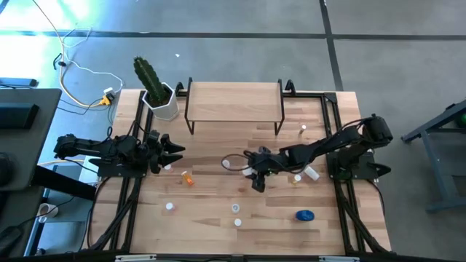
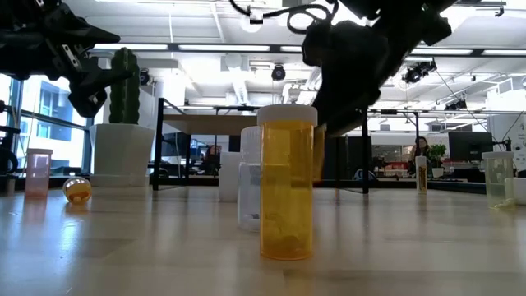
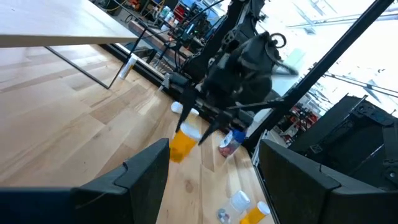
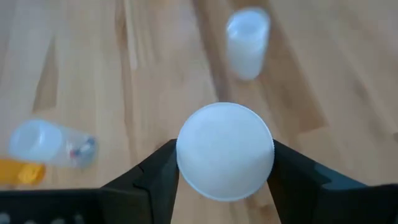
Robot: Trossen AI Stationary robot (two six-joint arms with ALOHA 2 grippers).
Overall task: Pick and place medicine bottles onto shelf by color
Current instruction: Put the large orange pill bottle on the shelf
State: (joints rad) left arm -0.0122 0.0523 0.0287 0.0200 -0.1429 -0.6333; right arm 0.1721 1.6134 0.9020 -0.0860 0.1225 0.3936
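Observation:
My right gripper (image 1: 256, 177) reaches to the table's middle and is shut on an orange bottle with a white cap (image 3: 182, 146). My left gripper (image 1: 172, 151) hovers open above the table's left side, touching nothing. The shelf (image 1: 233, 102) stands empty on its black legs at the far edge. Other bottles are scattered: an orange one lying on its side (image 1: 188, 177), a pink one (image 1: 167, 167), several white-capped ones (image 1: 237, 209) standing near the front, a white one (image 1: 312, 173), a squat blue one (image 1: 304, 215), and a tiny one (image 1: 303, 129) standing right of the shelf. My right gripper pinches the orange bottle at its white cap (image 4: 225, 152) between the two fingers (image 4: 160, 169), one on each side. The fingers come from above, pointing down. The bottle hangs below them, slightly tilted; whether its base is off the table I cannot tell.
A white cactus pot (image 1: 164, 102) stands at the shelf's left end. Black frame rails (image 1: 131, 189) run along both table sides. An upright orange bottle (image 2: 288, 182) stands close to the low camera. Bare wood lies in front of the shelf.

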